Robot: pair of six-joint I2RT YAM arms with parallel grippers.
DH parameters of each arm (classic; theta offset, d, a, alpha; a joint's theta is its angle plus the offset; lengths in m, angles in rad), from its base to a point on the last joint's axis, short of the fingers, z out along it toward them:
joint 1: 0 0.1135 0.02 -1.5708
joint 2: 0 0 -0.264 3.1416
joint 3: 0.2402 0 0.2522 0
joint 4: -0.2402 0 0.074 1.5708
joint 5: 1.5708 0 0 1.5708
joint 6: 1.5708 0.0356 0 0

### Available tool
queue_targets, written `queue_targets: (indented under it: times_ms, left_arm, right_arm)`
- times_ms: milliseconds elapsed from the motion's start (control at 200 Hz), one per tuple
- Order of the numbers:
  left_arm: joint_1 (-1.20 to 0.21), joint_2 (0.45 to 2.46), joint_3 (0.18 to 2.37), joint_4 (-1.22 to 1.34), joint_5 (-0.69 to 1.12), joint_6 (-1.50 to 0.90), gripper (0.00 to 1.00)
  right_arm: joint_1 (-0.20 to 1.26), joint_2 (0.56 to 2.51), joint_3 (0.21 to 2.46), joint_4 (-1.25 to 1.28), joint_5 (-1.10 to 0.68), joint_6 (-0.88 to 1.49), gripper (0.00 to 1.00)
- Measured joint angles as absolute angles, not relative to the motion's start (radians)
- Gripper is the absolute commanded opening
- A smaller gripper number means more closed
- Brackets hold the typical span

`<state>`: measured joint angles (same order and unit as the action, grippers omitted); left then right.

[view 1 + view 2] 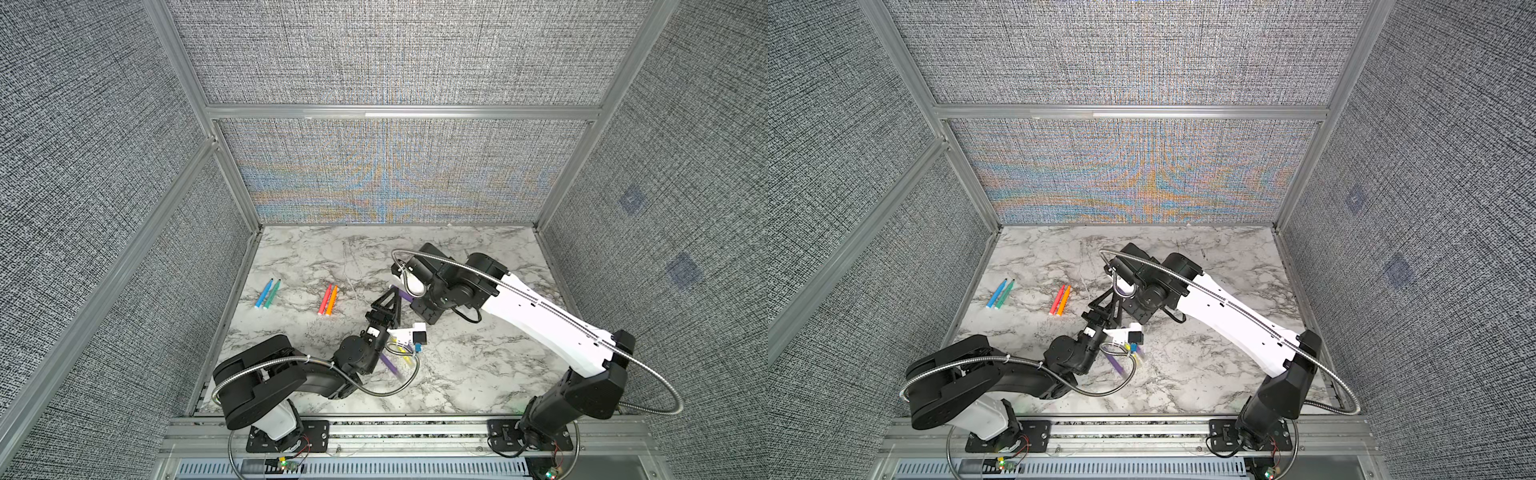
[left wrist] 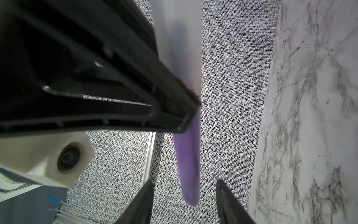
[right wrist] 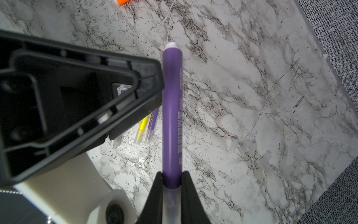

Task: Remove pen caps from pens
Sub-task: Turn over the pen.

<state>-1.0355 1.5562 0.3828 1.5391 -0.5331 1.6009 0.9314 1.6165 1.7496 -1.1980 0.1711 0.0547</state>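
My right gripper (image 3: 172, 174) is shut on a purple pen (image 3: 171, 116), held up off the marble. Its jaws pinch the end where the clear cap (image 3: 171, 201) meets the barrel. My left gripper (image 2: 185, 184) is open. Its fingertips stand on either side of that pen's free end (image 2: 188, 174), with gaps on both sides. In a top view the left gripper (image 1: 388, 299) meets the pen (image 1: 405, 296) mid-table. A yellow pen (image 3: 142, 126) and another purple pen (image 3: 153, 120) lie below. Loose clear caps (image 3: 248, 147) lie on the marble.
A blue pen (image 1: 263, 294) and a teal pen (image 1: 272, 294) lie at the left. A red pen (image 1: 325, 299) and an orange pen (image 1: 331, 300) lie nearer the middle. Grey fabric walls (image 1: 395, 166) with metal rails enclose the marble table (image 1: 478, 365).
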Motion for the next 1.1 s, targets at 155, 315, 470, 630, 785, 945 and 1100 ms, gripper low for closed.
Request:
queue_targets:
  times_ms: [155,315,470,630,785,945,1100]
  left_arm:
    - [-1.036,1.554,0.383,1.539,-0.536,1.601,0.49]
    - [-1.037,1.554,0.383,1.539,-0.535,1.601,0.44]
    - [-1.042,1.552,0.382,1.539,-0.535,1.601,0.44]
    - [-1.046,1.543,0.381,1.539,-0.535,1.600,0.44]
    - [-1.048,1.544,0.381,1.539,-0.535,1.597,0.45]
    - [-1.053,1.548,0.389,1.539,-0.538,1.591,0.25]
    - [-1.053,1.542,0.386,1.539,-0.543,1.588,0.09]
  right_arm:
    - [0.936,1.578,1.729,-1.201,0.171,0.044,0.00]
    - [0.937,1.546,1.719,-1.200,0.171,0.028,0.00]
    - [0.937,1.544,1.702,-1.199,0.160,0.022,0.00]
    - [0.939,1.551,1.693,-1.196,0.153,0.018,0.00]
    - [0.945,1.555,1.690,-1.194,0.140,0.010,0.00]
    - [0.949,1.557,1.696,-1.192,0.134,0.010,0.00]
    - [0.950,1.559,1.703,-1.188,0.131,0.010,0.00]
